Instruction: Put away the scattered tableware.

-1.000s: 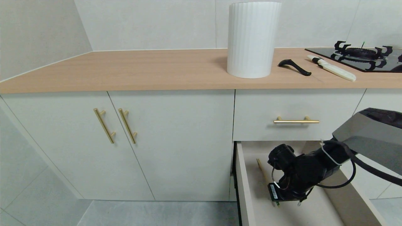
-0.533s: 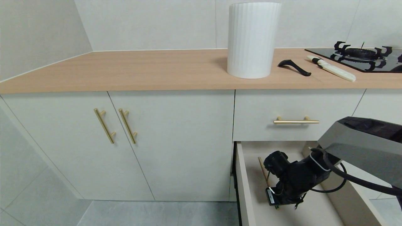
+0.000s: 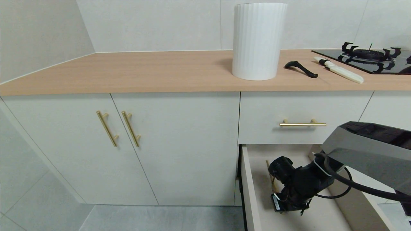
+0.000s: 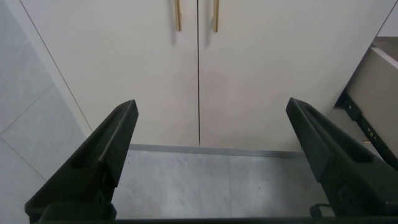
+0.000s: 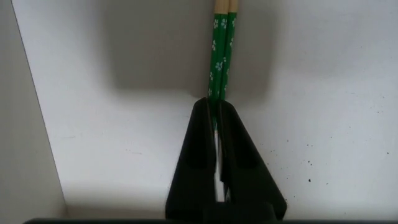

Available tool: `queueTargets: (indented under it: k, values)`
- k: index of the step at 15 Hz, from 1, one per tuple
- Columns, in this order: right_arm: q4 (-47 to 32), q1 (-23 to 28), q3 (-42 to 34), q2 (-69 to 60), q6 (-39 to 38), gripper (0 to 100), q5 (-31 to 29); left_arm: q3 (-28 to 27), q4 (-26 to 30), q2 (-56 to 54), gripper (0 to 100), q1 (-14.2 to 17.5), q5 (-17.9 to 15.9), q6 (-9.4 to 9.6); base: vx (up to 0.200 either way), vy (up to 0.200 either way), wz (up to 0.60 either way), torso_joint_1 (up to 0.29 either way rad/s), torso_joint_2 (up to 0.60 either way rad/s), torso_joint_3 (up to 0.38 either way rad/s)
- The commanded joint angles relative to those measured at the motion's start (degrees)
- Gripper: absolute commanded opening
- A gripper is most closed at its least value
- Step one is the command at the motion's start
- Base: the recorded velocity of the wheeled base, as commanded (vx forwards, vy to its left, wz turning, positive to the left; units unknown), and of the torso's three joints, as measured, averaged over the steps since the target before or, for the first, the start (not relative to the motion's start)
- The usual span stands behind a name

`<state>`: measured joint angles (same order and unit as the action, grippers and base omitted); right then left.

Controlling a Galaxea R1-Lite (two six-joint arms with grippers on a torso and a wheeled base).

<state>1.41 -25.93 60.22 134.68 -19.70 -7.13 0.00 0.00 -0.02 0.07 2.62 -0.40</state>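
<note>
- The left gripper [image 4: 210,109] hangs out in front of the cupboard doors [image 4: 124,62], above the floor and well apart from the drawer. Its jaws are spread wide with nothing between them.
- The drawer [image 3: 249,186] stands pulled out below the surface [image 3: 144,70]. The right gripper [image 5: 217,106] is down inside it, near its left wall.
- Its jaws are starting to loosen on the green ends of the chopsticks [image 5: 222,43], which run straight on from the jaw tips toward the drawer's back.
- So their long axis lies along the drawer's depth. I'd say the coming move is to let go, though I can't tell whether the far tips touch the drawer floor.
- Up on the surface to the right, a black tool [image 3: 300,68] and a knife [image 3: 340,70] lie loose, nearer the right arm.
</note>
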Motion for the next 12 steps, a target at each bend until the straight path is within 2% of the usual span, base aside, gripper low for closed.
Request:
queueTargets:
  k: [1,6,12]
  values:
    - [-0.01,-0.09,0.07,0.14,-0.08,100,0.01,0.00,0.00,0.02,100,0.01,0.02,-0.04,0.000,0.000,0.00,0.000,0.00,0.000]
    - [-0.01,-0.09,-0.28,-0.74,-0.08,100,0.01,0.00,0.00,0.02,100,0.01,0.02,-0.04,0.000,0.000,0.00,0.000,0.00,0.000]
    - [-2.21,0.00,-5.38,-24.38,-1.13,100,0.63,0.00,0.00,0.02,100,0.01,0.02,-0.04,0.000,0.000,0.00,0.000,0.00,0.000]
